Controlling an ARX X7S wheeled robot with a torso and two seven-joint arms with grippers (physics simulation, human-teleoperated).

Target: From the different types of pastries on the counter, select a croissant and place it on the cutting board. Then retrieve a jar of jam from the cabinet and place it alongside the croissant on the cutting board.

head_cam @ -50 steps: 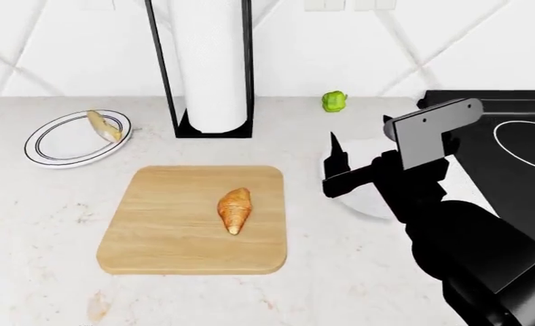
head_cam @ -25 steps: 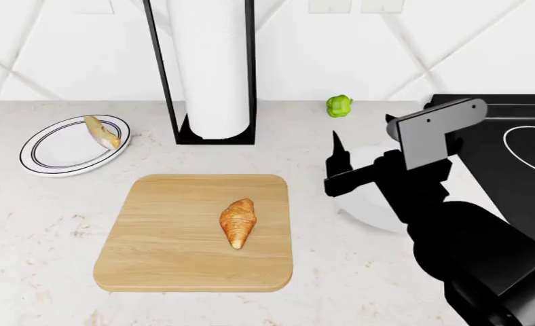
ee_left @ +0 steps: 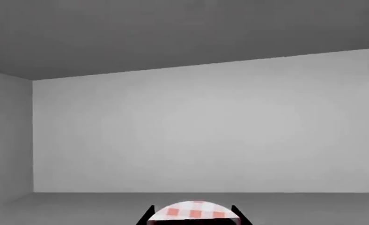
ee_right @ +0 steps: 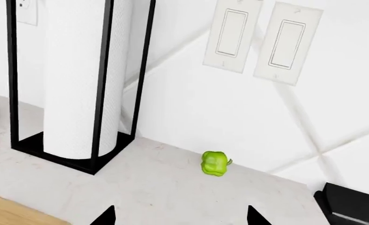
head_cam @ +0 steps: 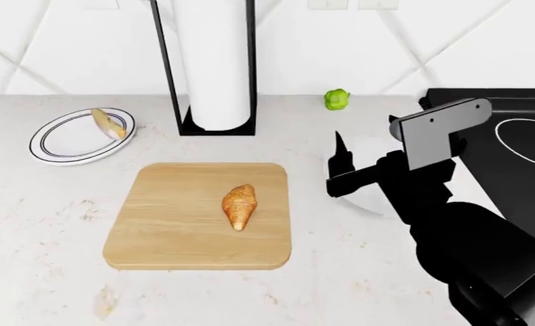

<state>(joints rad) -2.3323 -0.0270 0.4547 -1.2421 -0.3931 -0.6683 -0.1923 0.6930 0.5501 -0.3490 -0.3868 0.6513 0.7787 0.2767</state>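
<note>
Head view: the croissant (head_cam: 240, 206) is seen lying near the middle of the cutting board (head_cam: 159, 231), so the first half of the task is judged done. The jam step is in hand. In the left wrist view a jar (ee_left: 194, 212) with a red-and-white checked lid is seen between the two dark fingertips of the left gripper (ee_left: 194, 216), inside a bare grey cabinet (ee_left: 203, 140); only the lid top is shown, so whether the jaws have closed on it cannot be told.

The right gripper (head_cam: 340, 170) is held above the counter (head_cam: 32, 272) beside the board, its jaws spread and nothing held, with a green pepper (ee_right: 214, 163) visible ahead of it by the wall.

The next move is judged to call for a firm grip on the jar, a lift out of the cabinet, and a placement on the free board area beside the croissant without nudging it.

The counter is white marble-look with faint brownish stains. A paper towel roll (head_cam: 215, 61) in a black stand, a plate (head_cam: 64, 146) with a pale pastry (head_cam: 107, 123), and a black cooktop (head_cam: 521, 136) are also seen before a white tiled wall.
</note>
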